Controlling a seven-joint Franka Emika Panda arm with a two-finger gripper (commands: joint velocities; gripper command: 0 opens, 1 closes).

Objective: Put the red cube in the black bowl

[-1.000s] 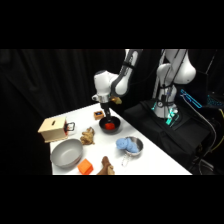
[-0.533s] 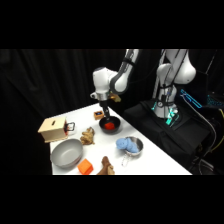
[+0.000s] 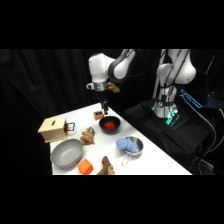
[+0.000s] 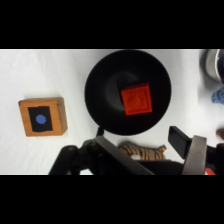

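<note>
- Two fingers of the gripper rise from the bottom edge of the wrist view, spread apart with nothing between them; released.
- Side view: gripper hangs above the table, just over the far rim of the black bowl, not touching it.
- Red cube sits inside the black bowl, on its floor, slightly right of centre in the wrist view, one face up and a little turned. Side view confirms: a red spot inside the bowl.
- Striped tiger figure shows between the fingers in the wrist view, just beside the bowl's near rim, partly hidden by the linkage.
- Small wooden block with a black top and a blue dot lies on the white table, apart from the bowl; in the side view it is the small block just behind the bowl.
- Farther out, side view: tan figure left of the bowl; wooden box at the left edge of the table.
- Grey bowl at the near left; orange block beside it; brown figure next to that.
- Metal pot with blue contents near right of the black bowl, apart from it.
</note>
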